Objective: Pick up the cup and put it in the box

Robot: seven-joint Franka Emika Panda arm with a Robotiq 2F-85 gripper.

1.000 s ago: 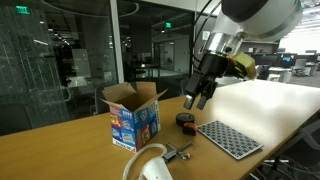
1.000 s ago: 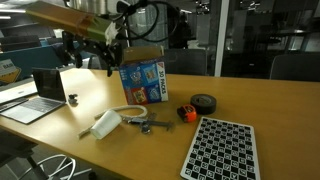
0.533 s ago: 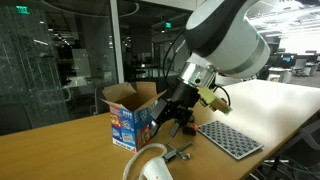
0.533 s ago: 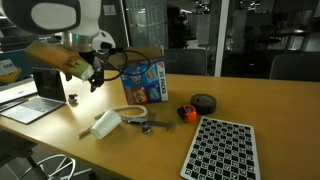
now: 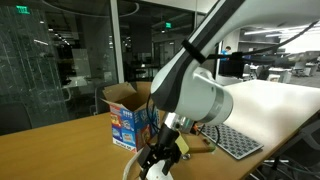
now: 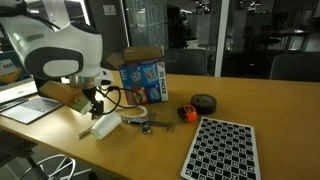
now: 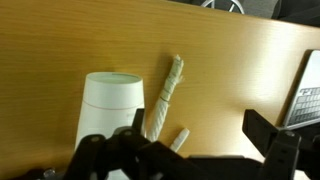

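cup [image 7: 110,105] lies just before the spread fingers [image 7: 275,150]

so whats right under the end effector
The small plain white round cup sits on the wooden table beside a cream rope. The end effector hides the cup's near end.

Cup [image 6: 106,125] before box [image 6: 143,79], beside rope [image 6: 130,108]

The gripper [image 7: 190,158] is spread wide. The cup [image 7: 112,103] sits just beyond one jaw, and the rope [image 7: 166,92] lies beside it, beyond the gap.
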